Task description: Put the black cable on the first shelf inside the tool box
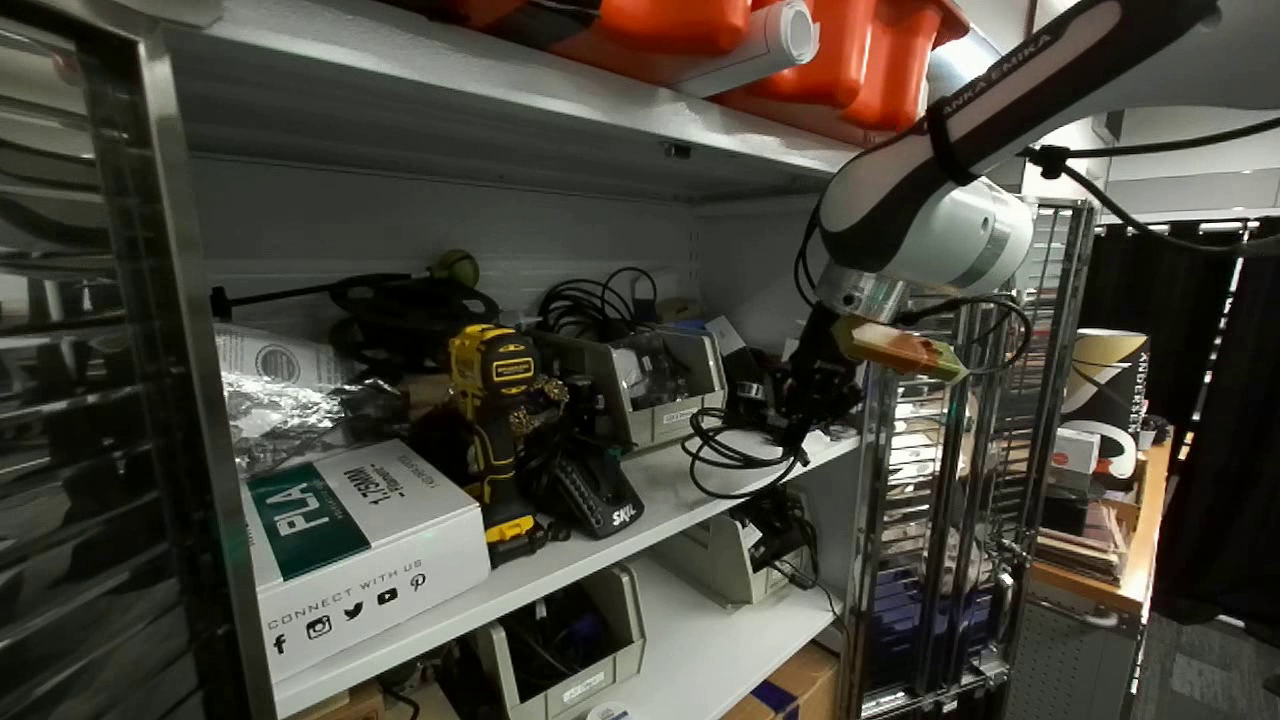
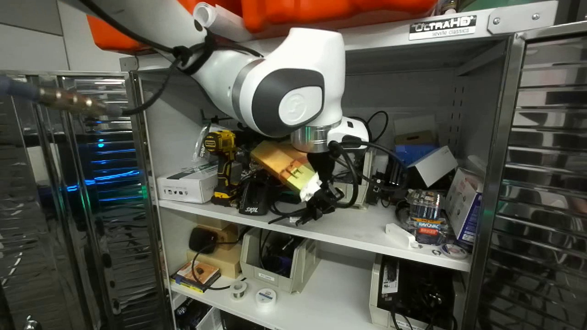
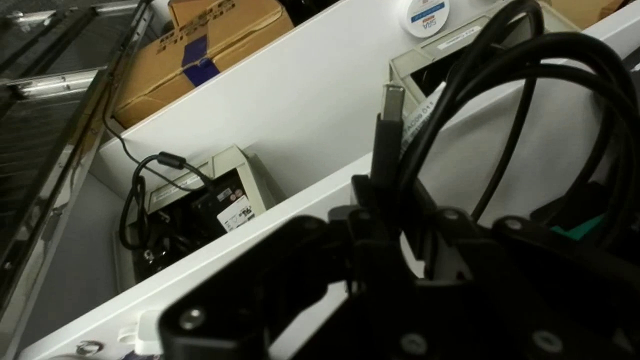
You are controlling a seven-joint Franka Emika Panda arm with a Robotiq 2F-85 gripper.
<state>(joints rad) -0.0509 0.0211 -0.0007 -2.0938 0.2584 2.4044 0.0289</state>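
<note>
White robot arm (image 2: 293, 78) reaching into a metal cabinet (image 2: 481, 110) with white shelves and its doors swung wide. The arm's black gripper (image 3: 392, 200) is pinched closed on a black cable (image 3: 452, 102). In the wrist view, a metal-tipped plug (image 3: 387, 135) sticks out past the fingertips (a printed paper tag (image 3: 417, 117) shows just beside it), and loops of cable arch up and away to the right. In an exterior view, the loose coils hang beside the claw at the front of the upper shelf (image 1: 670, 490); whether any loop touches the shelf is hard to tell from these angles.

Along that shelf stand a white filament box (image 1: 370, 540), a yellow and black drill (image 1: 490, 400), a charger marked SKIL (image 1: 590, 490) and a grey bin (image 1: 675, 425). On the lower shelf (image 2: 335, 288), more grey bins (image 2: 305, 266) hold dark items, with small spools (image 2: 266, 298) near the front edge.
</note>
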